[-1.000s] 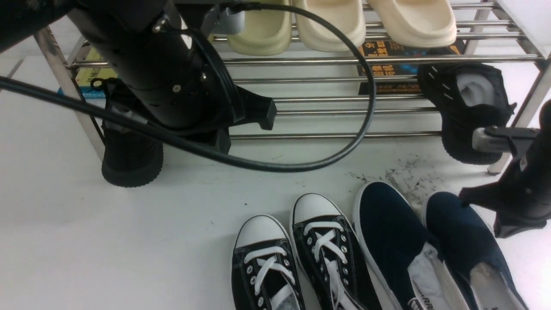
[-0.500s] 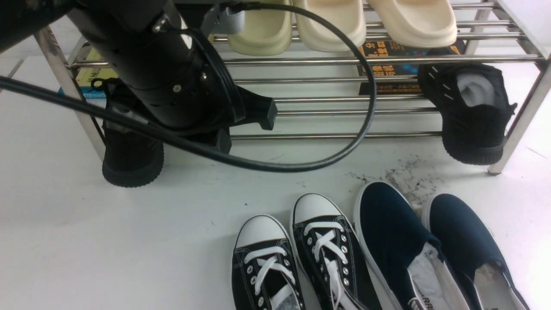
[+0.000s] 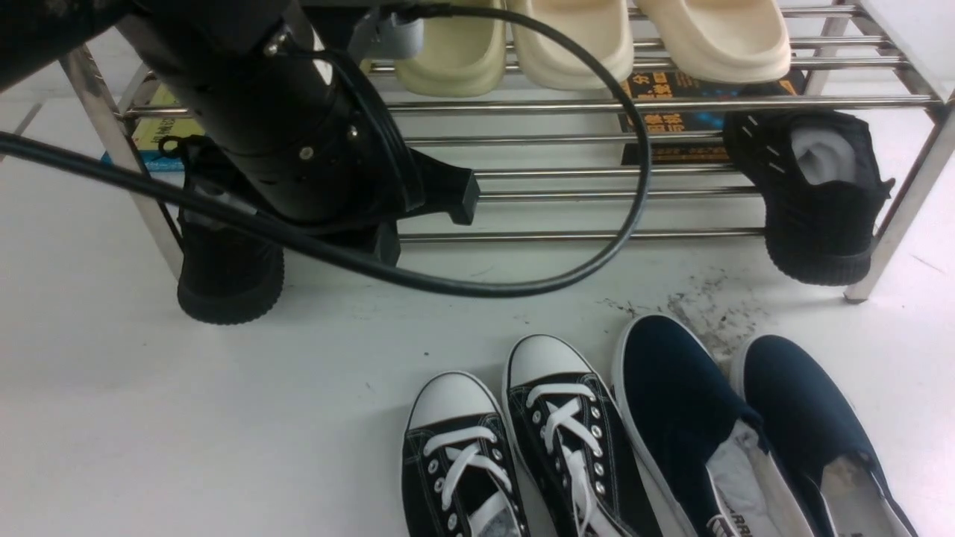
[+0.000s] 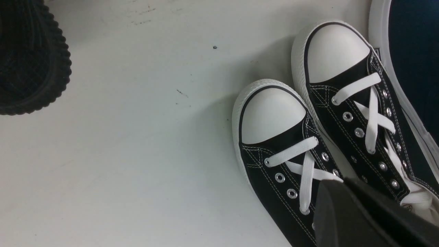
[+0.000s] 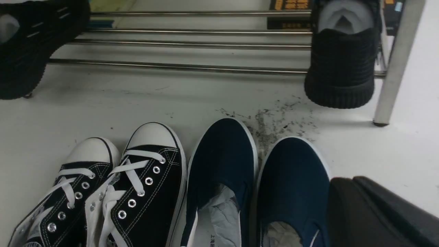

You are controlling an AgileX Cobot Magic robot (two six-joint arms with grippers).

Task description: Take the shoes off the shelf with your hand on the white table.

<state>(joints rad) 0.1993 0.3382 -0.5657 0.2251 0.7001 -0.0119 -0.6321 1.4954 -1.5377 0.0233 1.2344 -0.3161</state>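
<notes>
Since the earlier frame, the right gripper left my front view. I read it and the left gripper as closed, empty (fingers mostly cropped). Heels of the shoes ran off-frame.

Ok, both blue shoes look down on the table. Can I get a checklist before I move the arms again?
1. Both blue slip-ons on the table, side by side: ok.
2. No blue shoe on the shelf: ok. Only black sneakers and cream slippers sit there.
3. Left gripper shut and empty: ok.
4. Right gripper shut and empty: ok.
5. Right gripper apart from the nearer slip-on: cannot tell. They sit close in the right wrist view.
6. Left arm's cable free of the shelf rails: cannot tell. It loops in front of them.
</notes>
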